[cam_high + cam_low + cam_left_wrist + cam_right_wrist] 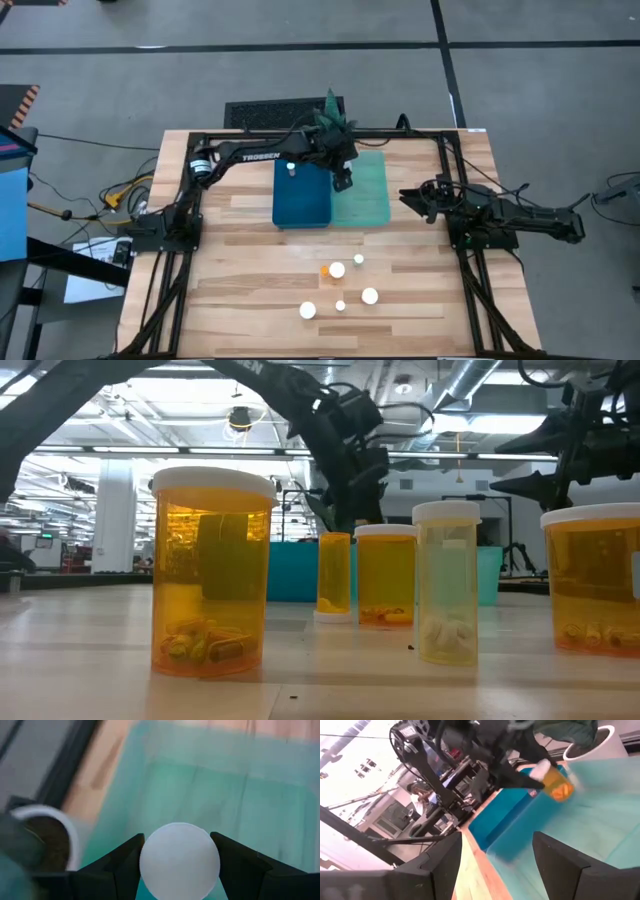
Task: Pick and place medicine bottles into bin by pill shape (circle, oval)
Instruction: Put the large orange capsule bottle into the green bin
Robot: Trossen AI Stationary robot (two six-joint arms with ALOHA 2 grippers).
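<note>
While the left claw (pixel 179 862) hangs above the teal bin (pixel 362 190), we see it clenched partway around the white cap (pixel 179 861) of a medicine bottle (pixel 554 782), one dark finger (pixel 122 860) pressed to each side; from the right wrist the amber body of that bottle tilts out of the claw over the seam between the two bins. The right claw (pixel 412 197) waits released, its fingers spread wide and holding nothing, just beside the teal bin's outer edge. The blue bin (pixel 301 195) touches the teal one along one side, and in it we make out one small bottle with a white cap (pixel 291 169) near its far end; we cannot tell what lies in the teal bin under the arm. A potted green plant (pixel 335 118) stands behind the bins. Six more bottles stand in a loose cluster on the near part of the table (pixel 240 250), well apart from the bins: in the low view the nearest one (pixel 213 572) holds oblong yellow capsules, a narrow clear one (pixel 447 582) holds white pills, and a slim one (pixel 334 577) stands cap down. On the left arm (pixel 250 155) we read "TROSSEN" in white letters.
</note>
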